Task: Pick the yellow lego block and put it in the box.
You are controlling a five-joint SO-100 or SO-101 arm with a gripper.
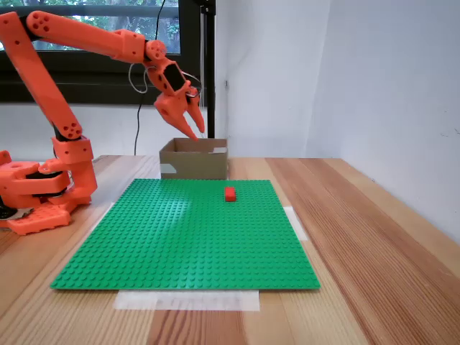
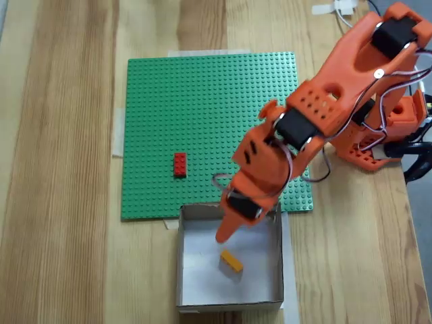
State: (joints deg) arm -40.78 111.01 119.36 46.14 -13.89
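Note:
The yellow lego block [image 2: 231, 261] lies loose on the floor of the box [image 2: 200, 275], slanted, near its middle. In a fixed view from the front the box [image 1: 194, 162] stands behind the far edge of the green baseplate, and its walls hide the block. My orange gripper [image 1: 197, 132] hangs just above the box's opening with its fingers pointing down. It looks open and holds nothing. Seen from above, the gripper [image 2: 226, 229] is over the box's near edge, a short way from the block and clear of it.
A small red brick [image 1: 229, 193] sits on the green baseplate [image 1: 187, 237] near its far edge; from above the red brick [image 2: 179, 164] is left of the arm. The arm's base [image 1: 39, 190] stands left of the plate on the wooden table.

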